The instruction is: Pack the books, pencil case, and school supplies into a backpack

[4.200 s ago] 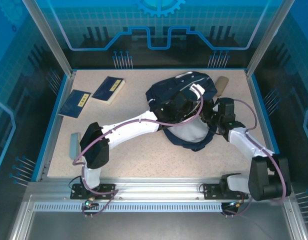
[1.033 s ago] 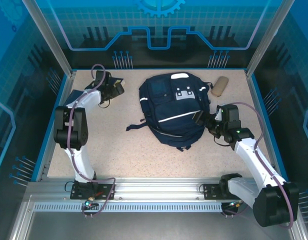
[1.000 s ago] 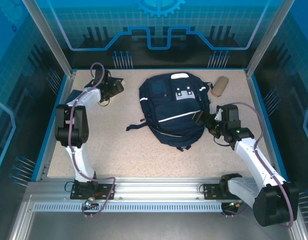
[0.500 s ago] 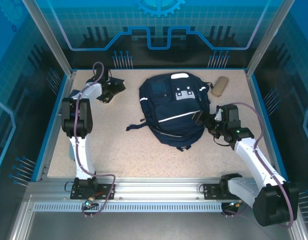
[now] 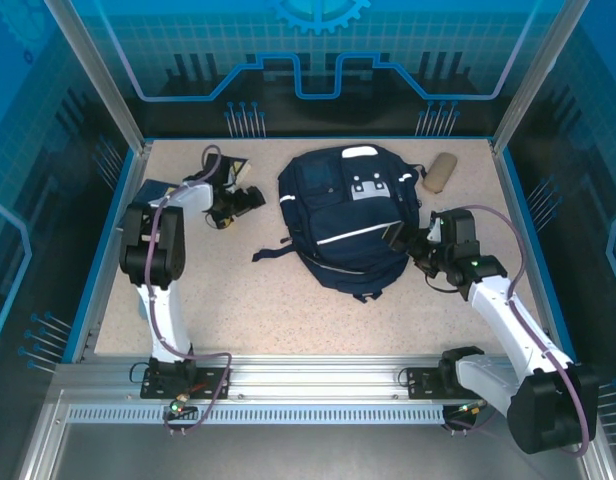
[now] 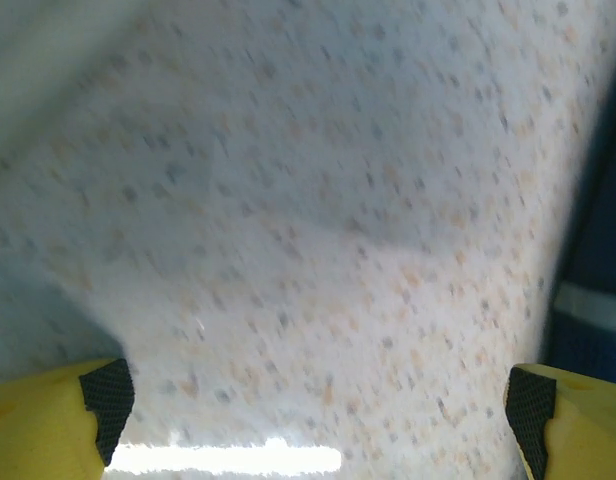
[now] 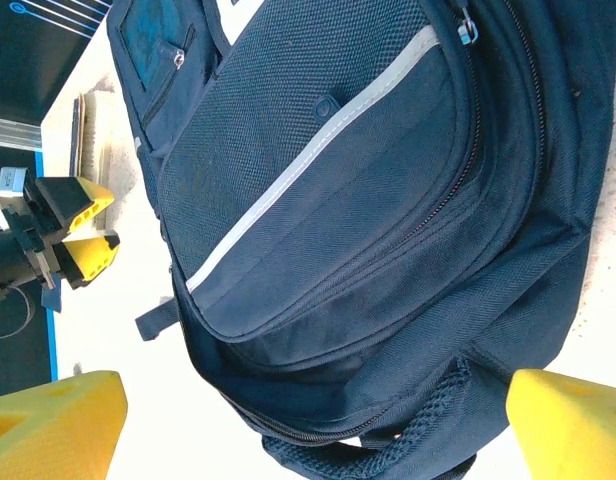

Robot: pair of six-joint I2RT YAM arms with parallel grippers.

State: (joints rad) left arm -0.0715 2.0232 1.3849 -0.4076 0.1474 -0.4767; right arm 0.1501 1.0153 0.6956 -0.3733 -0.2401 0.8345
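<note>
Left gripper (image 5: 250, 198), fingers apart and empty, hovers between the backpack (image 5: 350, 215) and a book (image 5: 231, 164) lying just behind it (toward the far-left corner); right gripper (image 5: 406, 240), also spread, faces the backpack's side

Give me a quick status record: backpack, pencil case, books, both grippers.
backpack: lying flat in the middle of the table, front up
pencil case: on table, right of backpack's top, not packed
books: far left on table, partly behind left arm, not packed
left gripper: fingers open over bare table, holding nothing
right gripper: fingers open, facing backpack's right side, holding nothing
</note>
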